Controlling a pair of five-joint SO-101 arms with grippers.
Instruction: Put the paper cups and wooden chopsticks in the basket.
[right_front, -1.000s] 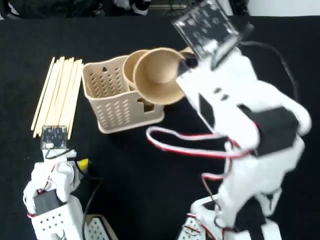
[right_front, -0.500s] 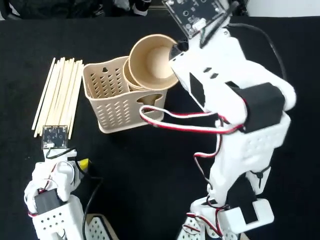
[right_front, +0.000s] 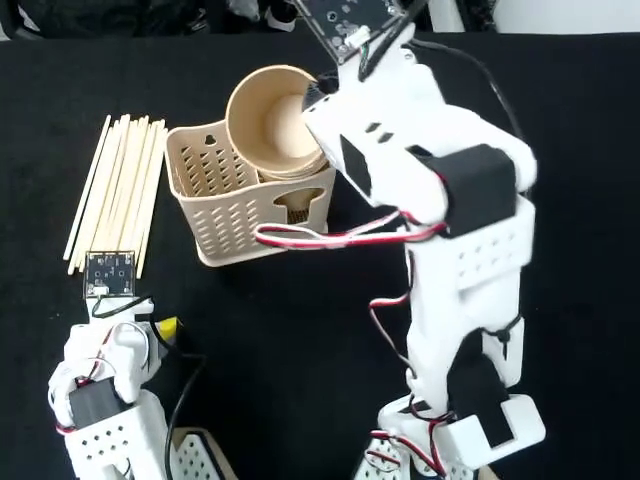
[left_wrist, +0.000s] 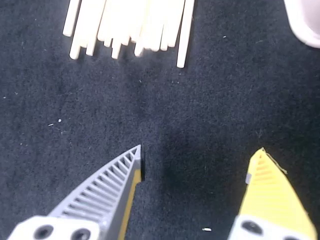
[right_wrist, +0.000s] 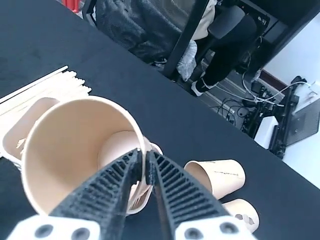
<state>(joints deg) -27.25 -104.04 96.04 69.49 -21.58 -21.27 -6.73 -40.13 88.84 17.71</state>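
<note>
The right gripper (right_wrist: 145, 153) pinches the rim of a cup (right_wrist: 65, 150), holding it tilted over the basket (right_front: 235, 215), where a second cup (right_front: 300, 168) sits. Two loose cups (right_wrist: 220, 175) lie on the table (right_front: 300, 330). The left gripper (left_wrist: 200, 150) hangs spread above the table, near the chopsticks (left_wrist: 135, 25) beside the basket.

The paper cup (right_wrist: 70, 150) pinched in the right gripper (right_wrist: 144, 153) is light brown inside and outside. The fingers of this gripper are black, with a ribbed lattice pattern. Under them the basket (right_front: 225, 210) is beige, with rows of small holes. The left gripper (left_wrist: 200, 148) has one grey lattice finger and one yellow finger. Ahead of it the chopsticks (left_wrist: 135, 25) are pale cream on the black table (left_wrist: 225, 90).
</note>
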